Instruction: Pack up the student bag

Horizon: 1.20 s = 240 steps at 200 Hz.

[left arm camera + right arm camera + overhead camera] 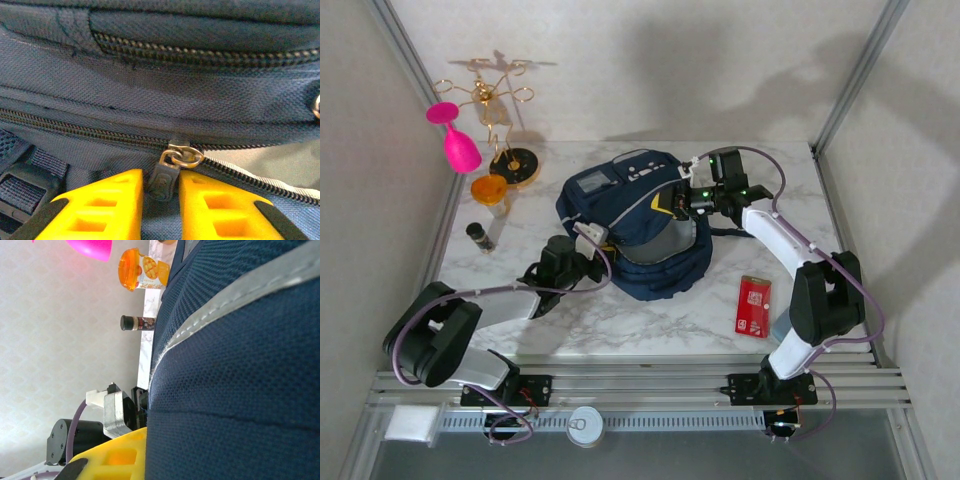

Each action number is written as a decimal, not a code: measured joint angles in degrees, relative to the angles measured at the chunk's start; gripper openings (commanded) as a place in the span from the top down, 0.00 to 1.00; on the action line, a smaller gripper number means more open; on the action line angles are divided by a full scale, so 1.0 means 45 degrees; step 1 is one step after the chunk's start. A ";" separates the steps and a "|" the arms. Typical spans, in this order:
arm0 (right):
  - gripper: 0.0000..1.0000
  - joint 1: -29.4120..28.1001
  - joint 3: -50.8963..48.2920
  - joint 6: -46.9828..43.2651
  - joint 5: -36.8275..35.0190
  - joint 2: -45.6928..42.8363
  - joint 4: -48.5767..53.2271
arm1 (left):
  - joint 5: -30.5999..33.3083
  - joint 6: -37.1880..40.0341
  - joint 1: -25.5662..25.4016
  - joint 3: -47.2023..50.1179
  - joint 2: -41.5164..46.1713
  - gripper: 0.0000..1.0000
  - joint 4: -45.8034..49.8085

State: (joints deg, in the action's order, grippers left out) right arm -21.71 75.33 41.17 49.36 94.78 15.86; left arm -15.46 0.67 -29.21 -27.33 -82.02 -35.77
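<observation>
1. Student bag (640, 235). It lies at the middle of the table (670, 320), between my two arms. Every place below is given from the bag.
2. Look of the bag: navy woven fabric, pale grey trim stripes and a grey patch (592, 182) on its far-left top. It slumps softly rather than standing. Two zip lines run across its near-left face.
3. Zipper pull (163, 184). It is a dark tab hanging from a metal ring on the lower zip line. The teeth to one side of the slider are meshed. On the other side they part over pale lining, so I judge this compartment partly open.
4. Left claw (161, 176), at the bag's near-left face. Its yellow fingers (110, 205) sit on either side of the tab and appear to pinch it. I judge this grip is meant to run the slider and widen the mouth for packing.
5. Right claw (692, 197), at the bag's far-right edge. It is pressed together, with bag cloth lying against its one visible finger (115, 455). I judge it is anchoring the bag so that a pull on the zip does not drag it.
6. Red box (753, 305), flat on the table to the bag's near right and well apart from it. Probably cargo.
7. Left of the bag: a small dark bottle (480, 235), an orange-lidded jar (490, 190) and a pink goblet (455, 135).
</observation>
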 measured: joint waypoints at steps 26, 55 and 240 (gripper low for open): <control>1.00 0.0005 0.0000 -0.0005 0.0005 0.0010 -0.0024 | 0.0019 0.0097 0.0015 -0.0092 -0.0073 0.98 -0.0005; 1.00 0.0019 0.0000 -0.0005 0.0005 0.0010 -0.0039 | -0.0005 0.0131 0.0253 -0.0102 -0.0073 1.00 -0.0005; 1.00 -0.0899 -0.0097 0.0316 -0.0160 0.1457 -0.2574 | 0.1064 -0.4031 0.3070 -0.2356 -0.1472 1.00 0.3050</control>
State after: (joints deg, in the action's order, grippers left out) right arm -25.76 74.89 42.59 48.64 101.34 4.27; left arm -10.68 -17.47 -15.40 -37.93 -88.64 -22.04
